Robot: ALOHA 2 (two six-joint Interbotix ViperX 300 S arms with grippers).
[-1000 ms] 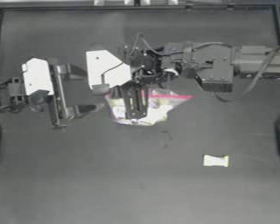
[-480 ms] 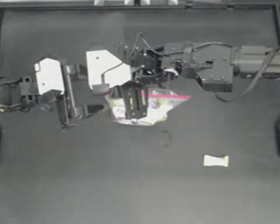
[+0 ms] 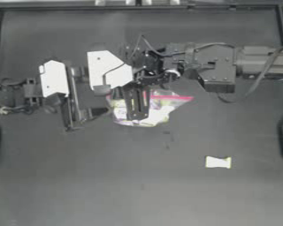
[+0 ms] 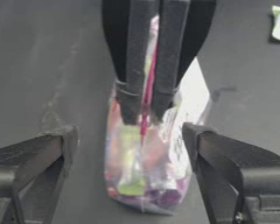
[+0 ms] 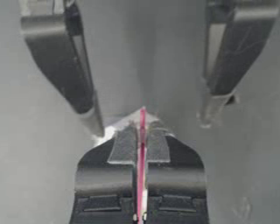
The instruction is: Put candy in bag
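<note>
bag (image 3: 158,108): on worktop (image 3: 108,185), pink strip pinched by right hand (image 3: 135,106). left hand (image 4: 127,140): wide, just beside bag. candy (image 3: 218,162): well apart from bag.

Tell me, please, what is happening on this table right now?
The right hand is shut on the pink-red strip along the mouth of the bag, holding it near the table's middle. The left hand is open beside the bag, its jaws on either side of it in the left wrist view without touching. The candy lies apart on the table, not yet picked up.
</note>
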